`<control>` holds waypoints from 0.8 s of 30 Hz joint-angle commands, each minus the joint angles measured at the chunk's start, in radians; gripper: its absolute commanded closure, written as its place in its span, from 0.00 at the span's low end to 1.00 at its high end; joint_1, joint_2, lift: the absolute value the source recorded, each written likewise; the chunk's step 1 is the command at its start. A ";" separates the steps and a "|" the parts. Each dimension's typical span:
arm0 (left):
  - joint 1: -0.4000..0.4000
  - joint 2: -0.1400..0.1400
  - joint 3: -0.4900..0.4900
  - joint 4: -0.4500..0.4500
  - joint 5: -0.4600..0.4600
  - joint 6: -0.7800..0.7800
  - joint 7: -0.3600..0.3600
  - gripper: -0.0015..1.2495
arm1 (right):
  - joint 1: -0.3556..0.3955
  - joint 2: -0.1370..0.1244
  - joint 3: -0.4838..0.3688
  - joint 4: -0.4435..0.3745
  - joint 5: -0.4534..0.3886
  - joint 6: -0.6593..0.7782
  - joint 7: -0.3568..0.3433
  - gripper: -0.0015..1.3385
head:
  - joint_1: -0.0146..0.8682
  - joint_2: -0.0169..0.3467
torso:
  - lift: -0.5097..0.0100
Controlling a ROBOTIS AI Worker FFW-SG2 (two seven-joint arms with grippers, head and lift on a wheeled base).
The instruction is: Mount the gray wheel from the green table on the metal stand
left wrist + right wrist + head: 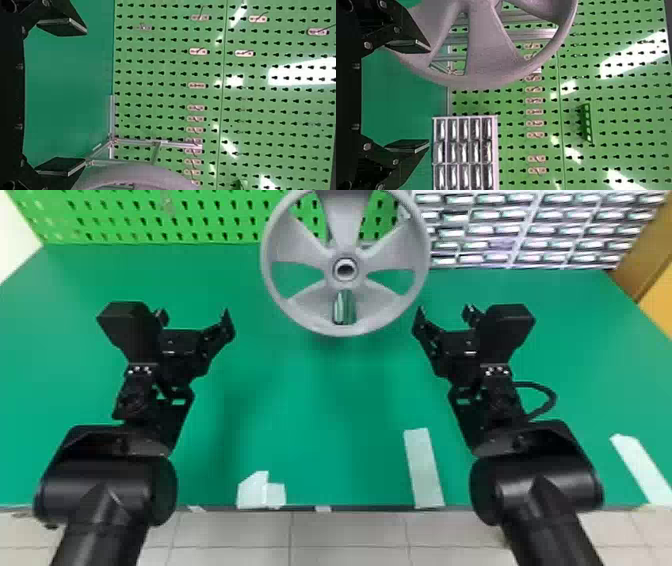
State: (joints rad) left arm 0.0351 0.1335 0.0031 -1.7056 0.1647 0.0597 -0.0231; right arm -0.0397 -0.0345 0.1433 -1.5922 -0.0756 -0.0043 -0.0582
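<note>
The gray wheel [345, 232] stands upright between and beyond the two sets of jaws, its lower rim raised over the surface and nearer the right set. The left gripper [194, 317] has its jaws wide apart, with nothing held; the right gripper [445, 314] likewise, its inner jaw close to the wheel's rim, though contact cannot be told.

Wheel: matte gray, with a round rim, broad flaring spokes and a ringed hub with a dark bore, face turned toward the jaws. Behind it, farther from the jaws, is the metal stand [178, 145], a frame of straight, silvery bars; how the hub meets it cannot be told.

Surface [300, 405]: smooth and green, running beneath both grippers. A broad green stretch lies between the two arms, from below the wheel to the straight front edge; another gap separates the left jaws from the wheel's rim. Pale flat strips [424, 470] lie near that edge, on the arm side of the jaws.

Outermost, beyond the jaws: a green pegboard [200, 204] with rows of dark slots, and, beyond the right jaws, a pale-framed rack [495, 158] of glossy, clear-fronted compartments.
</note>
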 commanded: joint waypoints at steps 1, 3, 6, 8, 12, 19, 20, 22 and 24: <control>0.014 0.000 0.018 -0.006 -0.021 0.003 -0.001 0.10 | 0.021 -0.005 -0.013 0.001 0.010 -0.017 0.003 0.32 | 1.00 0.19 | 0.80; 0.020 0.000 0.028 -0.011 -0.021 0.003 -0.001 0.10 | 0.029 -0.005 -0.014 0.001 0.010 -0.022 0.005 0.32 | 1.00 0.19 | 0.80; 0.025 0.000 0.035 -0.015 -0.028 0.003 -0.001 0.10 | 0.041 -0.005 -0.019 0.003 0.013 -0.037 0.006 0.32 | 1.00 0.19 | 0.80; 0.029 0.000 0.041 -0.015 -0.033 0.002 -0.001 0.10 | 0.047 -0.005 -0.019 0.003 0.013 -0.045 0.006 0.32 | 1.00 0.19 | 0.80; 0.039 0.000 0.049 -0.015 -0.050 0.002 -0.001 0.10 | 0.060 -0.007 -0.024 0.004 0.020 -0.063 0.008 0.32 | 1.00 0.19 | 0.80; 0.046 0.000 0.067 -0.014 -0.068 -0.006 -0.003 0.10 | 0.069 -0.010 -0.022 0.020 0.023 -0.083 0.009 0.32 | 1.00 0.19 | 0.80; 0.046 0.000 0.071 -0.014 -0.068 -0.009 -0.003 0.10 | 0.067 -0.010 -0.022 0.021 0.025 -0.085 0.009 0.32 | 1.00 0.19 | 0.80; 0.045 0.000 0.075 -0.014 -0.067 -0.009 -0.008 0.10 | 0.067 -0.008 -0.021 0.026 0.025 -0.095 0.009 0.32 | 1.00 0.19 | 0.80; 0.042 0.000 0.086 -0.014 -0.074 -0.011 -0.021 0.10 | 0.066 -0.007 -0.022 0.032 0.025 -0.105 0.009 0.32 | 1.00 0.19 | 0.80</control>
State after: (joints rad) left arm 0.0806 0.1334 0.0746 -1.7201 0.0980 0.0518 -0.0319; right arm 0.0277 -0.0441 0.1209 -1.5695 -0.0511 -0.0936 -0.0490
